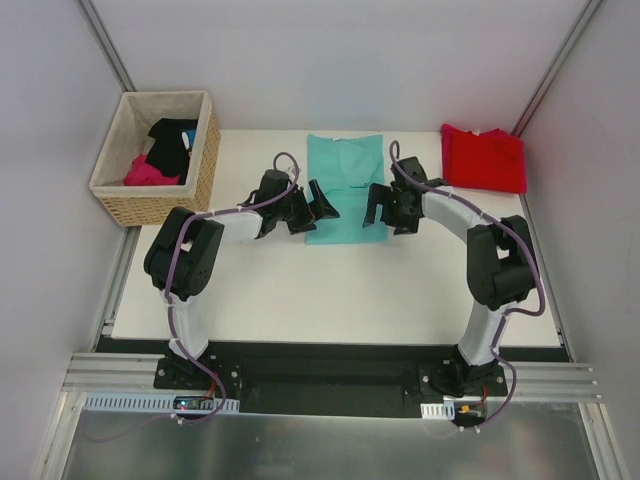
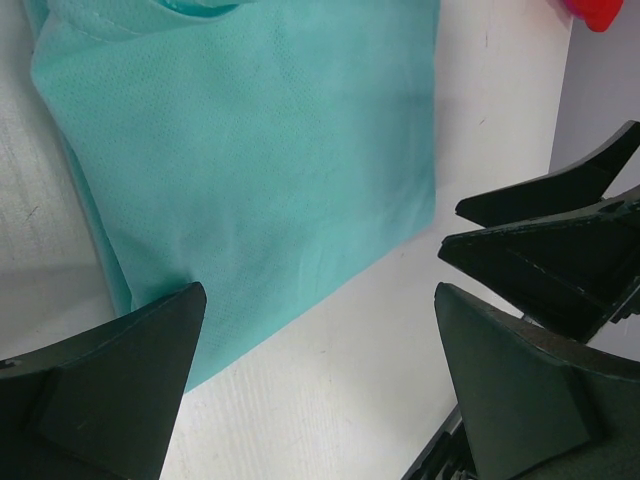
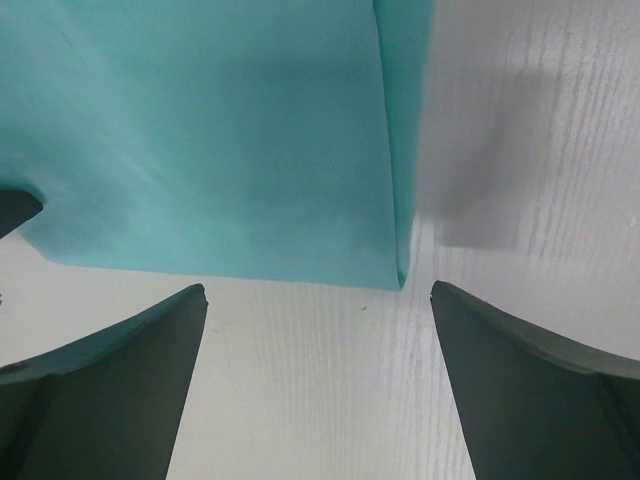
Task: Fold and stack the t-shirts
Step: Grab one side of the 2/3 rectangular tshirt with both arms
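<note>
The teal t-shirt lies folded into a flat rectangle at the middle back of the table. The red t-shirt lies folded at the back right corner. My left gripper hovers open at the teal shirt's near left corner. My right gripper hovers open at its near right corner. In the left wrist view the teal shirt fills the upper left, and the left gripper spans bare table beside its edge. In the right wrist view the right gripper straddles the teal shirt's corner, holding nothing.
A wicker basket at the back left holds a black garment and a magenta-pink one. White walls and frame posts enclose the table. A scrap of the red shirt shows in the left wrist view.
</note>
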### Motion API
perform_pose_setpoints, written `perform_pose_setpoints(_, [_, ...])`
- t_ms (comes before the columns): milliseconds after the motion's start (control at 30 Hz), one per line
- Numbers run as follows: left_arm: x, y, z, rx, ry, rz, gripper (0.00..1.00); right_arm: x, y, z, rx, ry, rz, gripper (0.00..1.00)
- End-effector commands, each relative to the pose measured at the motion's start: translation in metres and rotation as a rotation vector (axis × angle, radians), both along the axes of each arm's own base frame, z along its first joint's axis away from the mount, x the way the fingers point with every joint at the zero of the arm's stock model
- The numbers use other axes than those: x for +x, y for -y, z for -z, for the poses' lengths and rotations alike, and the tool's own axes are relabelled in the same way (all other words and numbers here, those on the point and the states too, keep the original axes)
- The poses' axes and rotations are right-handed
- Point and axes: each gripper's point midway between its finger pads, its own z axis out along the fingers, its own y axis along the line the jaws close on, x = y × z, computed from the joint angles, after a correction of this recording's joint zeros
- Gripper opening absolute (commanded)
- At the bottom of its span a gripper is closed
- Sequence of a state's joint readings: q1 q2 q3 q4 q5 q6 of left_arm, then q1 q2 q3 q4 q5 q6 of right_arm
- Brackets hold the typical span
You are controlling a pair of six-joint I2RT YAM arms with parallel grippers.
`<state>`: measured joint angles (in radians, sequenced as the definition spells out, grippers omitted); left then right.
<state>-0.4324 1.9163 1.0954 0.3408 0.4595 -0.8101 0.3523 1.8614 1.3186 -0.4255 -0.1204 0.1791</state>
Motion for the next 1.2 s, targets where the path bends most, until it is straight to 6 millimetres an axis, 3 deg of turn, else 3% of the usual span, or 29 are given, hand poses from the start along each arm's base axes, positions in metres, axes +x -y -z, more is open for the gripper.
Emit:
perform_pose_setpoints(0, [0.01,0.005,-0.031,-0.026,0.096,0.011,0.99,0.01,-0.016,-0.048,0.077,0.098,-0.025,1.0])
perform_pose_setpoints(267, [0.006,0.005,-0.03,-0.039,0.092,0.012,0.99,0.01,-0.046,-0.055,0.244,0.129,-0.061,1.0])
perform_pose_setpoints(500, [0.002,0.003,-0.022,-0.034,0.078,0.011,0.99,0.011,-0.046,-0.035,0.247,0.116,-0.051,1.0])
perform_pose_setpoints(733, [-0.004,0.0,-0.012,-0.029,0.068,0.01,0.99,0.01,-0.046,0.0,0.263,0.087,-0.035,1.0])
perform_pose_setpoints(900, [-0.019,-0.007,0.002,-0.017,0.037,0.006,0.99,-0.009,-0.042,0.026,0.262,0.037,-0.026,1.0])
perform_pose_setpoints(967, [-0.028,-0.011,0.01,-0.011,0.024,0.004,0.99,-0.015,-0.044,0.028,0.263,0.039,-0.03,1.0])
perform_pose_setpoints(1167, [-0.064,-0.021,0.028,0.0,-0.018,0.008,0.99,-0.062,-0.045,0.037,0.249,-0.001,-0.05,1.0])
